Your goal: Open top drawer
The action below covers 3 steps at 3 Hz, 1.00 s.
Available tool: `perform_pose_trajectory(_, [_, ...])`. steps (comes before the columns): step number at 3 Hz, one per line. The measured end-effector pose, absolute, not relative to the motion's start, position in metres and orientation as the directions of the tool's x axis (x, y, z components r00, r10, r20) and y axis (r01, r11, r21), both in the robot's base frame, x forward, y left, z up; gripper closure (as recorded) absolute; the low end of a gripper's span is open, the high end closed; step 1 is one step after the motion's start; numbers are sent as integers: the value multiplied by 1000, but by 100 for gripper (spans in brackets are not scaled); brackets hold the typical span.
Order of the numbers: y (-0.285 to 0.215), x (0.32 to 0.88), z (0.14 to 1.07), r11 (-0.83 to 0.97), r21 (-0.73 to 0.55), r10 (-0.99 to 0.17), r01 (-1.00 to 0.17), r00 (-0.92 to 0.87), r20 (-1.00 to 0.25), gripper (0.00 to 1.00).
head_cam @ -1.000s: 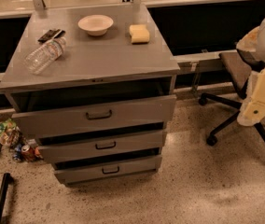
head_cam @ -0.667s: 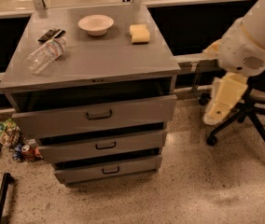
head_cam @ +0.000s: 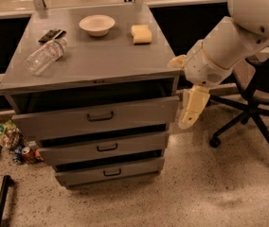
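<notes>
The grey cabinet [head_cam: 92, 67] has three drawers, each with a dark bar handle. The top drawer [head_cam: 139, 113] has the tallest front and stands pulled out a little, with a dark gap above its panel. Its handle [head_cam: 100, 116] is at the centre. My gripper [head_cam: 189, 109], cream-coloured, hangs from the white arm [head_cam: 229, 46] just off the right end of the top drawer's front. It is beside the panel and well away from the handle. It holds nothing that I can see.
On the cabinet top lie a white bowl [head_cam: 96, 24], a yellow sponge [head_cam: 141, 33], a clear plastic bottle [head_cam: 44, 56] and a dark flat object [head_cam: 51, 34]. An office chair [head_cam: 250, 105] stands at the right. Wrappers and a can [head_cam: 28, 154] litter the floor at the left.
My arm has swung left from the chair to the cabinet's right front corner, bringing the gripper beside the top drawer. The drawers have not moved.
</notes>
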State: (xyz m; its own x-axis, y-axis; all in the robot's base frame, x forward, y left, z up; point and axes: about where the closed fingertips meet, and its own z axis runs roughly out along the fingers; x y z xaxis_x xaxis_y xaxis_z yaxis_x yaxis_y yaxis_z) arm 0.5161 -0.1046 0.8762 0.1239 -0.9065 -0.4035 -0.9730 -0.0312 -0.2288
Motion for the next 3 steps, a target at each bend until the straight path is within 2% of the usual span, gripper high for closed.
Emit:
perform_pose_trajectory(1, [-105, 516, 877, -30, -228, -907, -973, 122, -403, 0])
perform_pose_trajectory(3, [-71, 552, 814, -7, -219, -869, -976, 115, -482, 0])
